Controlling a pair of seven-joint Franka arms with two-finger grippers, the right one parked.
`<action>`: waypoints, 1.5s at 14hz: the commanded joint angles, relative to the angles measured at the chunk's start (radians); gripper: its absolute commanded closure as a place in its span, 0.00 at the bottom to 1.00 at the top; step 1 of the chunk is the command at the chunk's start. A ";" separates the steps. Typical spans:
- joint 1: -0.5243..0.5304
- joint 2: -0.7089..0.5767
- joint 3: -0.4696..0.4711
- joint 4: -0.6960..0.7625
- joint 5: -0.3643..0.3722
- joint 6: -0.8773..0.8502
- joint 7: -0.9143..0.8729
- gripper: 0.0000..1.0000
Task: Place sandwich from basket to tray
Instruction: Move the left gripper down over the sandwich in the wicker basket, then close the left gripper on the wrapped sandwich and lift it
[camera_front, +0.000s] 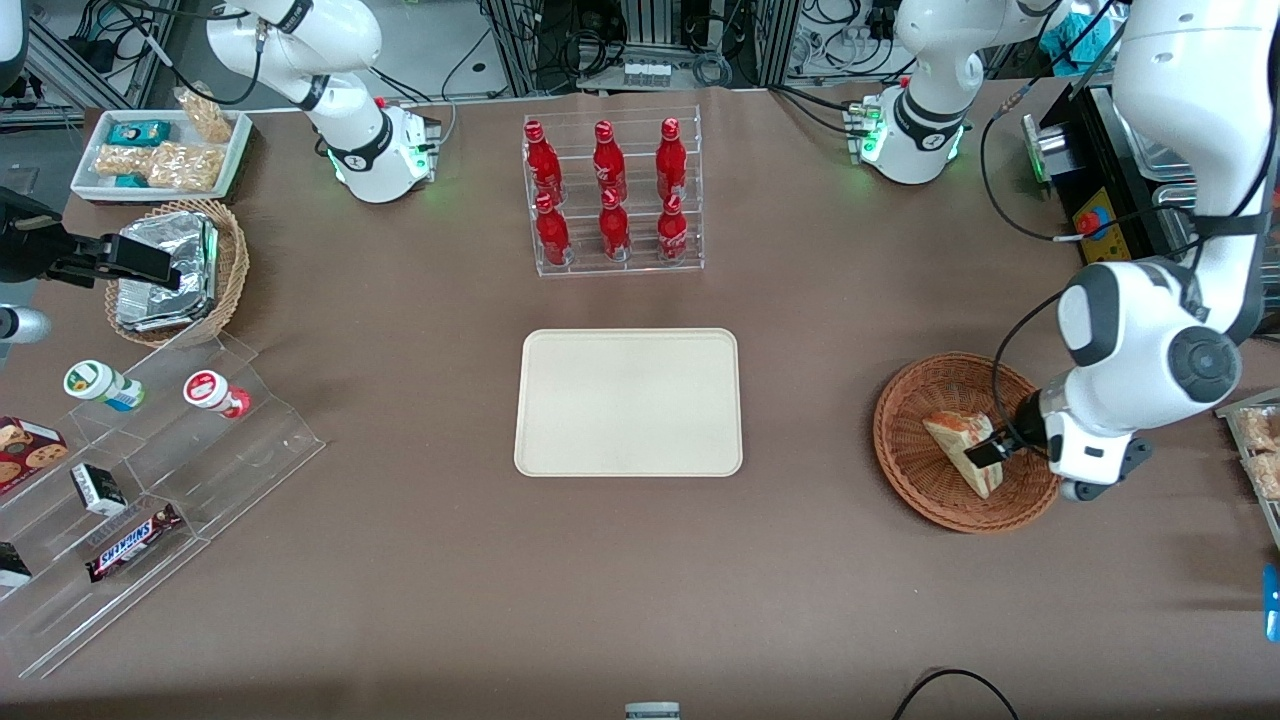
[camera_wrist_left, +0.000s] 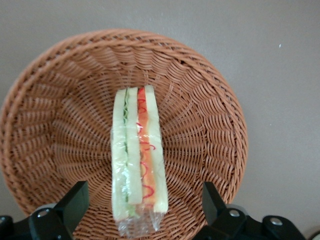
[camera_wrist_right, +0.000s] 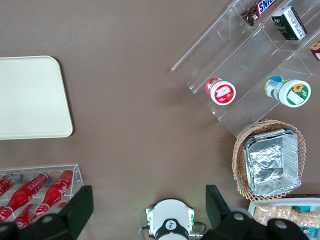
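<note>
The sandwich (camera_front: 958, 438), a plastic-wrapped wedge of pale bread with green and red-orange filling, lies in the shallow reddish-brown wicker basket (camera_front: 915, 475) toward the working arm's end of the table. My left gripper (camera_front: 987, 452) hangs low over the basket, open. Its two black fingers (camera_wrist_left: 75, 200) stand on either side of the sandwich (camera_wrist_left: 137, 160) with a clear gap to each, touching nothing. The basket (camera_wrist_left: 60, 100) surrounds the sandwich in the wrist view. The cream tray (camera_front: 628, 400) lies bare at the table's middle.
A clear rack of red bottles (camera_front: 612, 195) stands farther from the front camera than the tray. Toward the parked arm's end are a clear stepped stand with snacks (camera_front: 150, 480), a tan basket of foil packets (camera_front: 175, 270) and a white snack tray (camera_front: 160, 150).
</note>
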 joint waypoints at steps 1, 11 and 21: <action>-0.012 0.026 0.002 -0.003 -0.007 0.040 -0.016 0.00; -0.015 0.040 0.009 -0.083 -0.005 0.070 -0.077 0.08; -0.061 -0.030 0.002 -0.048 0.006 -0.010 -0.097 0.86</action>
